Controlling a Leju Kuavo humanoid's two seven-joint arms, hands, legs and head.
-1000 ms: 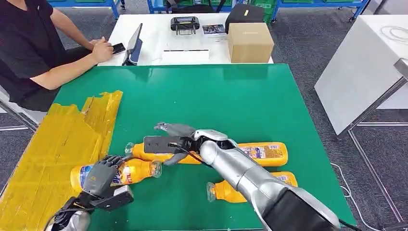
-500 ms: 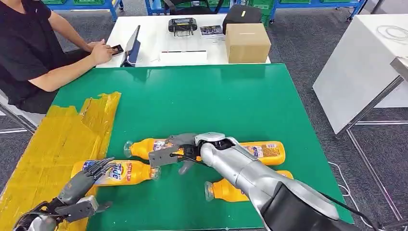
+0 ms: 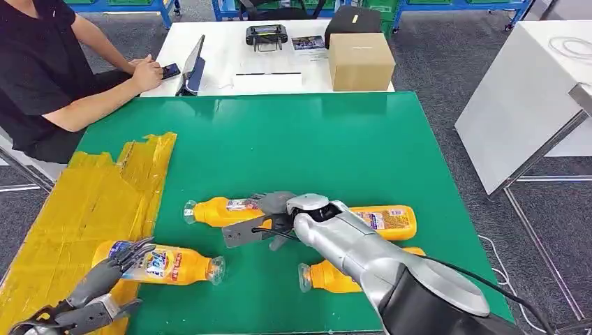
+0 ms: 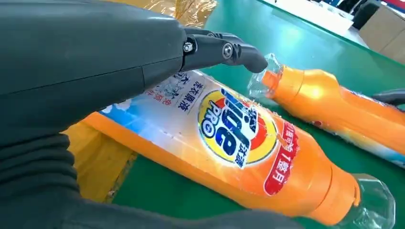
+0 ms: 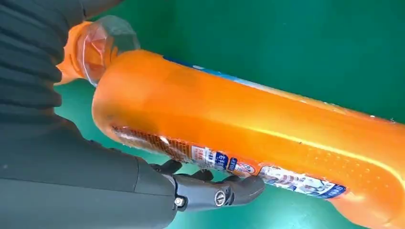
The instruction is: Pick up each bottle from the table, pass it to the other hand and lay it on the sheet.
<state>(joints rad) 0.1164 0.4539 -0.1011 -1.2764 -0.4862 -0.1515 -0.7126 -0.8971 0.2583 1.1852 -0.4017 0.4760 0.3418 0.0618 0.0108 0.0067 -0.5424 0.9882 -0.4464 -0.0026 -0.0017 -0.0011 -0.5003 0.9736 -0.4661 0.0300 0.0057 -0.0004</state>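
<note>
Left hand (image 3: 105, 283) open, right hand (image 3: 269, 213) open.

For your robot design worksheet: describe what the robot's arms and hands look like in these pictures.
The right arm is a smooth silver shell ending in a black upper section, with a thin black cable along it. Each robot hand, left and right, is grey with darker fingers, visible screws and a ribbed grey cover.

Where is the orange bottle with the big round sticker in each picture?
Head view: low on the left, the sticker bottle lies with its base on the yellow sheet, by the left hand.
Left wrist view: across the middle.
Right wrist view: this is the other bottle, by the right hand.
Shared landmark: the green table.
</note>
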